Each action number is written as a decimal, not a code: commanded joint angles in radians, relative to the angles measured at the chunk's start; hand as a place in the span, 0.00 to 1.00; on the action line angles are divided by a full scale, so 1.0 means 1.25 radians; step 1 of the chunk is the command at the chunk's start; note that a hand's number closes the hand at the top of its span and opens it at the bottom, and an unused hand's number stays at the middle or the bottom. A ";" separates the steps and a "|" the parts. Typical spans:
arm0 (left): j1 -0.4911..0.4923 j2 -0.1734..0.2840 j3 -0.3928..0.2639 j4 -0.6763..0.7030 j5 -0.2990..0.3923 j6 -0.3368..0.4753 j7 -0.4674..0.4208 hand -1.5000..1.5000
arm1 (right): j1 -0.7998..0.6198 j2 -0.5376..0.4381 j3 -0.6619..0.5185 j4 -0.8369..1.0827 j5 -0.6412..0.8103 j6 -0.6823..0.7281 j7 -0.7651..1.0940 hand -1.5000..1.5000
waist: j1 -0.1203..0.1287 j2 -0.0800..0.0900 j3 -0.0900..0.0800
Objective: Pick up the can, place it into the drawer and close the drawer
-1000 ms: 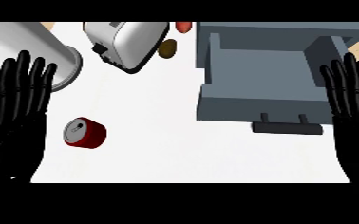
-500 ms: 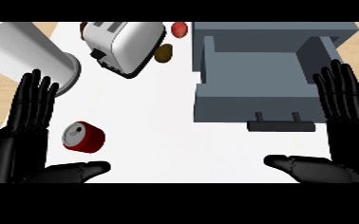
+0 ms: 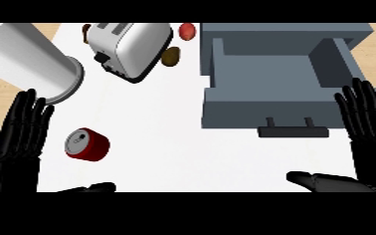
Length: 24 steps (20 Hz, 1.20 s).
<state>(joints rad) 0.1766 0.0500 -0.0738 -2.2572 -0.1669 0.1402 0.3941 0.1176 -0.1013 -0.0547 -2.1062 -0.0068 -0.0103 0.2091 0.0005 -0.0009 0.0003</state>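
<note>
The left robot hand (image 3: 23, 129) and right robot hand (image 3: 358, 117) run off the side edges. The toaster (image 3: 131, 47) hides part of a brown item (image 3: 172, 56). The drawer (image 3: 283, 74) is cut at the top.

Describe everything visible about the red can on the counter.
The can is a red cylinder with a silvery metal top that shows a ring and a pull tab. It stands roughly upright on the white counter, near the lower left of the head view, below the big silver cylinder and well left of the open grey drawer. Nothing touches it: the left robot hand is open just to its left, with a narrow gap between them.
</note>
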 commanded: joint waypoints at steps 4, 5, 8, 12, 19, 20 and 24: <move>0.044 -0.018 0.016 -0.037 0.004 0.007 0.020 0.00 | 0.056 0.003 -0.032 0.052 -0.014 0.046 -0.102 0.00 | 0.001 0.000 0.000; 0.049 -0.037 0.004 -0.001 -0.010 0.019 -0.017 0.00 | 0.056 0.013 -0.018 0.011 -0.002 0.030 -0.054 0.00 | 0.000 0.000 0.000; 0.075 0.000 0.072 -0.071 0.051 -0.014 0.032 0.00 | 0.065 0.029 -0.014 0.038 0.010 0.033 -0.098 0.00 | 0.002 0.000 0.000; 0.086 -0.010 0.097 0.024 0.077 -0.033 -0.057 0.00 | 0.084 0.021 -0.037 0.018 -0.009 0.058 -0.091 0.00 | 0.001 0.000 0.000; -0.032 -0.018 0.119 0.187 0.073 -0.021 -0.103 0.00 | 0.143 0.016 -0.088 0.009 -0.055 0.115 -0.133 0.00 | -0.004 0.000 0.000; -0.001 -0.021 0.122 0.197 0.072 -0.026 -0.130 0.00 | 0.053 0.005 -0.103 0.081 -0.048 0.093 -0.120 0.00 | 0.000 0.001 0.000; -0.053 -0.013 0.157 0.265 0.093 -0.026 -0.151 0.00 | 0.137 0.006 -0.115 -0.009 -0.071 0.132 -0.114 0.00 | -0.004 0.000 0.000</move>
<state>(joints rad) 0.1637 0.0254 0.0798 -2.0194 -0.0814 0.1124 0.2406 0.2680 -0.0840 -0.1682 -2.0927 -0.0729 0.1275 0.0629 -0.0022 -0.0005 -0.0001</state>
